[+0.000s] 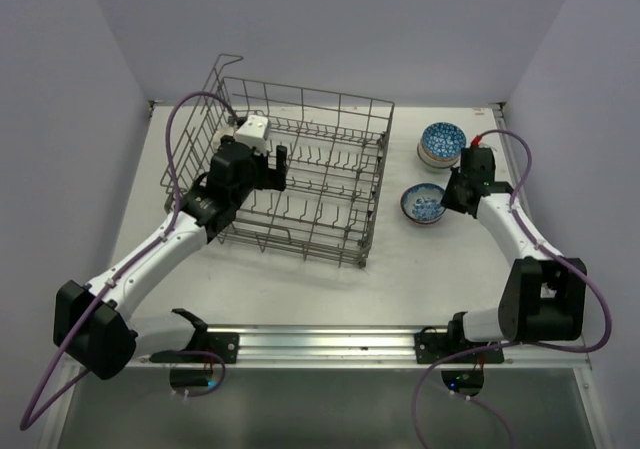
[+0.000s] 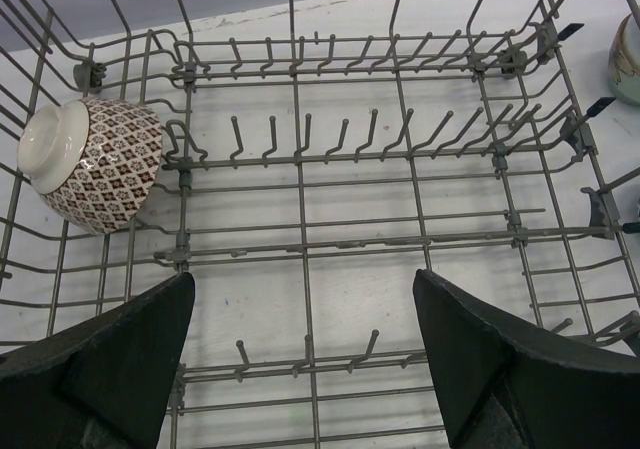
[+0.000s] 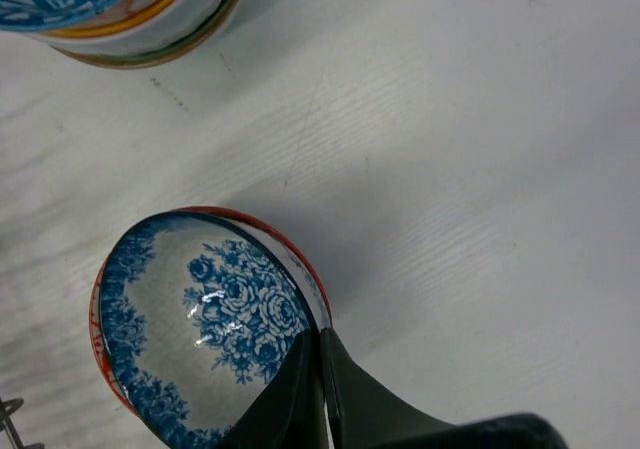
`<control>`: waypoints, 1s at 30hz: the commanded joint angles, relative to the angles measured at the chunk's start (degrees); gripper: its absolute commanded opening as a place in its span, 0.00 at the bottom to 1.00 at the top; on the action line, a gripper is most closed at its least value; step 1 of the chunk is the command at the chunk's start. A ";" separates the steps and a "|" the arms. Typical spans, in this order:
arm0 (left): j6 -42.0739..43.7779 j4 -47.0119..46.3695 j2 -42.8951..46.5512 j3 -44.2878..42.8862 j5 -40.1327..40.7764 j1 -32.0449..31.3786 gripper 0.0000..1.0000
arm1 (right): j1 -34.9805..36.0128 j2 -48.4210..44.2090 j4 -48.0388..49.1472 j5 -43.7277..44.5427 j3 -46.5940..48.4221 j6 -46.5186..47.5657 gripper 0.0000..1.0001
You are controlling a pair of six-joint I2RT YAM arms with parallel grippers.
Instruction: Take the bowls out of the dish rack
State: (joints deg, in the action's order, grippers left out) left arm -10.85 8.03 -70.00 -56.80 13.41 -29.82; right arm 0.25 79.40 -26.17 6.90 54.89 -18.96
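Left gripper [image 1: 278,164], overhead view: held inside the dish rack [image 1: 310,91], just short of the brown-patterned bowl [image 1: 255,129] lodged at the far left corner
Right gripper [image 1: 447,197], overhead view: set at the floral bowl [image 1: 422,204], which sits in another bowl on the table [image 1: 420,279] right of the rack, near a stack of bowls [image 1: 441,144]
Left wrist view: fingers spread wide with nothing between them; the brown-patterned bowl is seen tipped on its side against the wires
Right wrist view: fingers pressed together on the floral bowl's rim, one inside and one outside; the bowl rests a little tilted in a red-rimmed bowl on the table
Progress: judged nearly done; only one bowl is seen in the rack, and the others are set out on the table
Edges and room: the last bowl is crowded by upright tines and corner wires, so a lift straight up is favoured; open table is seen in front of the floral bowl, with the stack close behind
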 commanded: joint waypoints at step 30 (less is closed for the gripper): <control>2.24 -0.47 -1.98 -2.44 1.00 -0.41 0.99 | -0.08 -0.38 2.80 -2.67 -1.37 -2.31 0.37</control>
State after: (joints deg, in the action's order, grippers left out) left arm -10.15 8.29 -71.46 -56.80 12.88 -29.82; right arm 0.25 80.58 -22.26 5.69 51.40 -21.19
